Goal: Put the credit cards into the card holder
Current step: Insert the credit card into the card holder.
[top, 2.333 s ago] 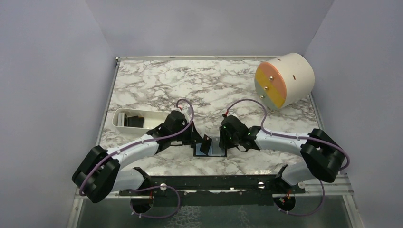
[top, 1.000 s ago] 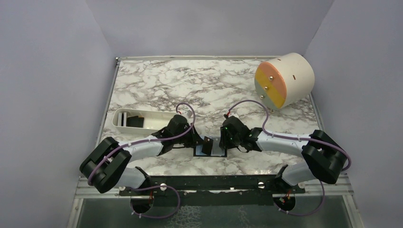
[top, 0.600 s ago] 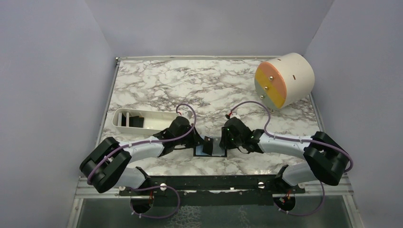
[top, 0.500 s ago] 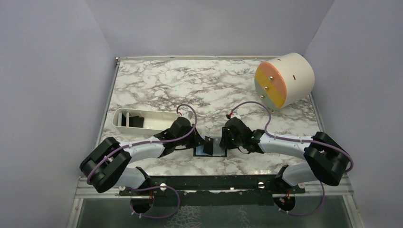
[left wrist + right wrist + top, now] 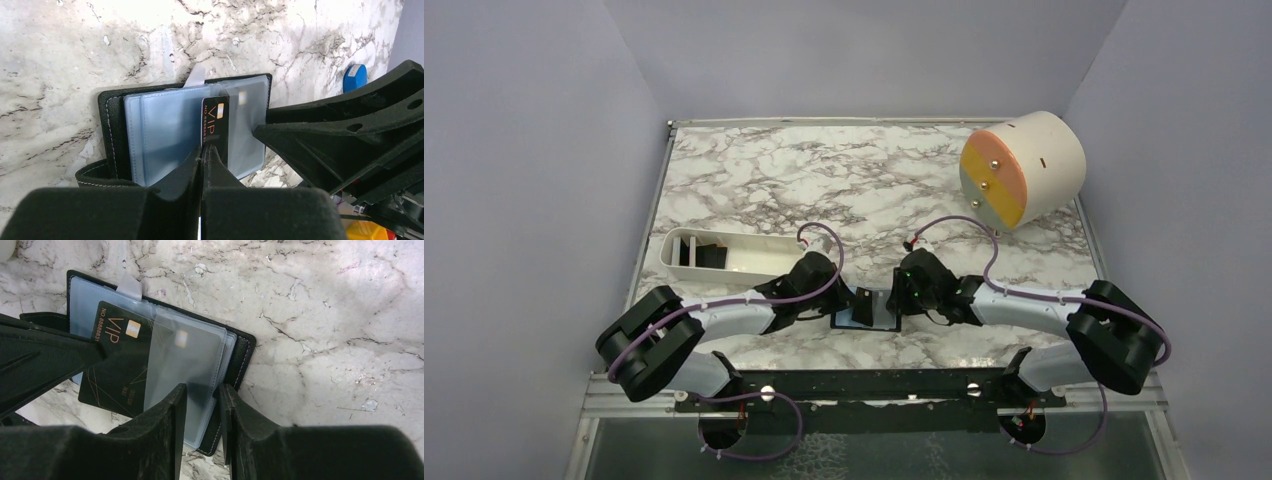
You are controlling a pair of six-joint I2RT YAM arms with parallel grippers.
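The card holder (image 5: 874, 316) lies open on the marble between both grippers, its light blue sleeves up (image 5: 165, 130). My left gripper (image 5: 848, 300) is shut on the edge of a black credit card marked VIP (image 5: 215, 122) and holds it partly under a clear sleeve; my left gripper (image 5: 204, 150) sits at the card's near edge. The card also shows in the right wrist view (image 5: 115, 365). My right gripper (image 5: 202, 390) straddles the holder's right edge (image 5: 240, 347), with the sleeve stack between its fingers. More dark cards (image 5: 709, 256) lie in the white tray.
A white oblong tray (image 5: 754, 245) stands behind the left arm. A large cream cylinder with an orange and yellow face (image 5: 1022, 168) lies at the back right. A small blue block (image 5: 354, 77) shows beyond the right gripper in the left wrist view.
My left arm has reached lower. The card, tilted up over the holder before, now lies flatter and further inside the sleeve. The right gripper stays at the holder.
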